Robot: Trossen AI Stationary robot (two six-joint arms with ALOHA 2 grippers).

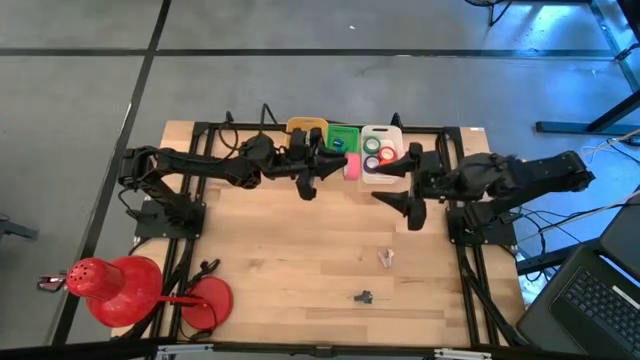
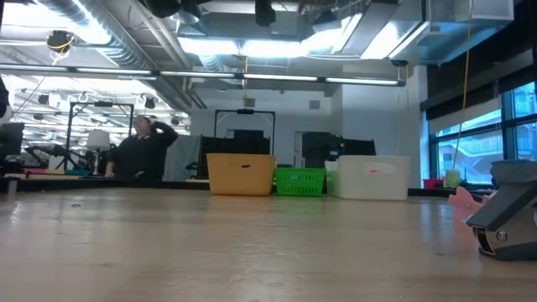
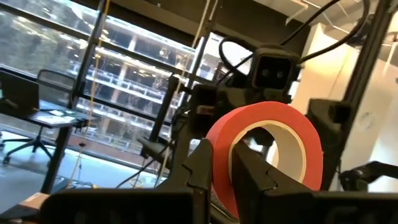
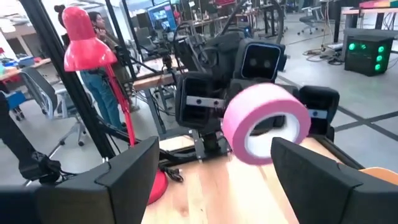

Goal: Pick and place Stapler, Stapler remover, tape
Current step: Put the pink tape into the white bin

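One tape roll [image 3: 264, 149] clenched in the left gripper [image 1: 335, 165], top centre; right gripper [image 1: 405, 185] gapes empty. Next: drop it in the white bin [image 1: 380, 133].

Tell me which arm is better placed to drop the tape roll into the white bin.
Right. The left gripper is shut on the tape roll beside the white bin; the right gripper is open and empty.

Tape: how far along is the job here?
Done: several tape rolls lie in the white bin. In hand: the left gripper clamps another roll near it. Left: a pale item and a dark item on the table; the right gripper is open, empty.
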